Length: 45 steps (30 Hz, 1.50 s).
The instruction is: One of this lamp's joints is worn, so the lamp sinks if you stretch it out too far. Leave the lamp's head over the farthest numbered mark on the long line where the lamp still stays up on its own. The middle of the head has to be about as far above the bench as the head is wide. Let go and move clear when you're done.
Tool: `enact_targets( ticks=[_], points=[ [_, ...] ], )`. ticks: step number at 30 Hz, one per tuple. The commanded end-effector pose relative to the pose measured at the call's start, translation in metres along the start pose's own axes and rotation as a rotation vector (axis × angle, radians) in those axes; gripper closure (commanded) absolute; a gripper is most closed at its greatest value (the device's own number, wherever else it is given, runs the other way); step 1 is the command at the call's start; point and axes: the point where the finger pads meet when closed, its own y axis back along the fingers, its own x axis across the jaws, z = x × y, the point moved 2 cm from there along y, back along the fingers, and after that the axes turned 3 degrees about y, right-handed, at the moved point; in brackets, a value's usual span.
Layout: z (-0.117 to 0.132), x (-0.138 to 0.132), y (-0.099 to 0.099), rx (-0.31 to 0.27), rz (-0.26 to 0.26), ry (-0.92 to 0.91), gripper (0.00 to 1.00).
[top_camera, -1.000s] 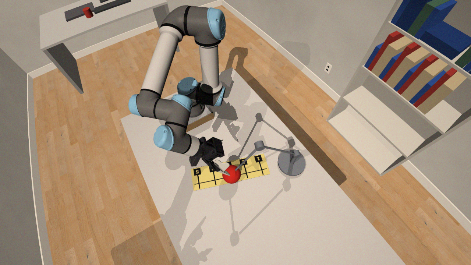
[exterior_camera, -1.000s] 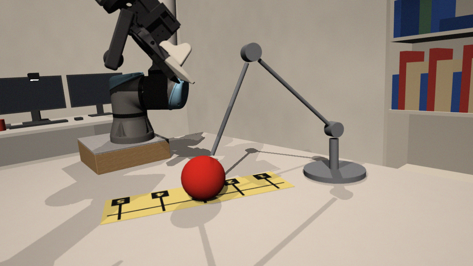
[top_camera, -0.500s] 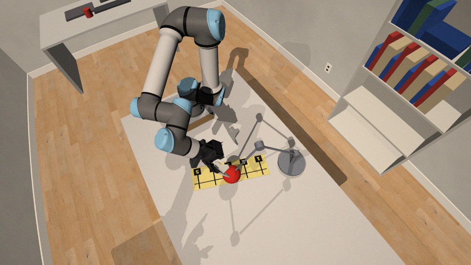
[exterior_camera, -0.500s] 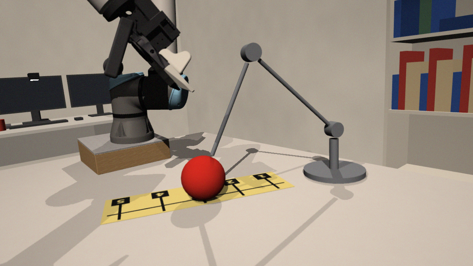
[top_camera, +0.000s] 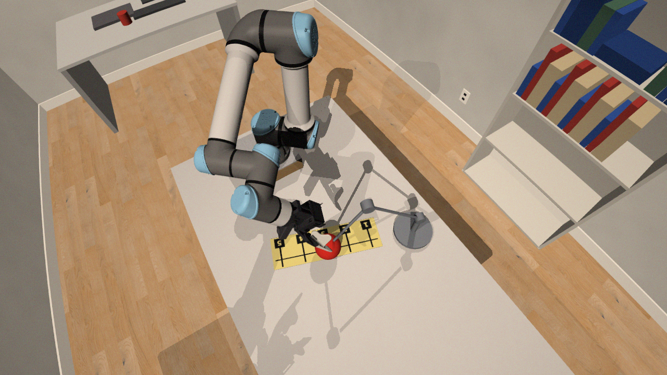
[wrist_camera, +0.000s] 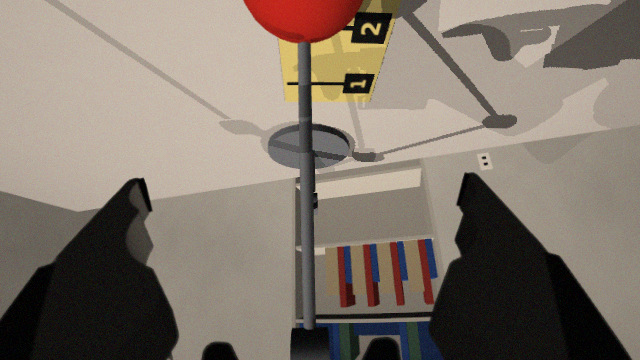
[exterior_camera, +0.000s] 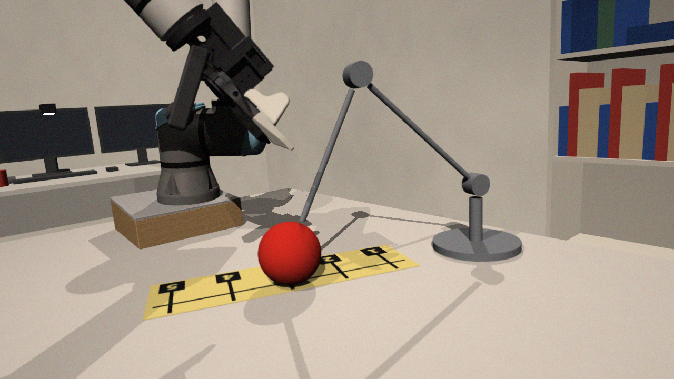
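Note:
The lamp has a round grey base [top_camera: 412,230] [exterior_camera: 476,245] [wrist_camera: 307,145], two thin grey rods with a raised elbow [top_camera: 367,205] [exterior_camera: 357,74], and a red ball head [top_camera: 329,246] [exterior_camera: 289,252] [wrist_camera: 302,17]. The head sits low on the yellow strip [top_camera: 288,262] [exterior_camera: 197,291] [wrist_camera: 330,65], about at mark 3, between mark 2 [exterior_camera: 329,258] and mark 4 [exterior_camera: 228,277]. It seems to touch the strip. My gripper [top_camera: 305,233] [exterior_camera: 235,134] [wrist_camera: 306,178] is open and empty. It hangs tilted above and behind the head, apart from the front rod, which shows centred between the fingers in the wrist view.
The robot stands on a wooden pedestal [exterior_camera: 179,221] at the back of the bench. A bookshelf [top_camera: 582,116] stands to the right of the bench, and a desk with monitors [exterior_camera: 47,136] to the left. Mark 5 [exterior_camera: 171,286] is at the strip's far end, mark 1 [exterior_camera: 375,250] nearest the base.

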Motion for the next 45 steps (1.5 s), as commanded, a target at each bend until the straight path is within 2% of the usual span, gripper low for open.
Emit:
enact_targets(
  ticks=[1,31,45],
  points=[
    [0.000,-0.001,-0.009,0.001,-0.002,0.001,0.00],
    [-0.001,0.000,-0.074,0.000,-0.001,0.001,0.00],
    [-0.001,-0.001,-0.083,0.001,-0.002,0.001,0.00]
  ],
)
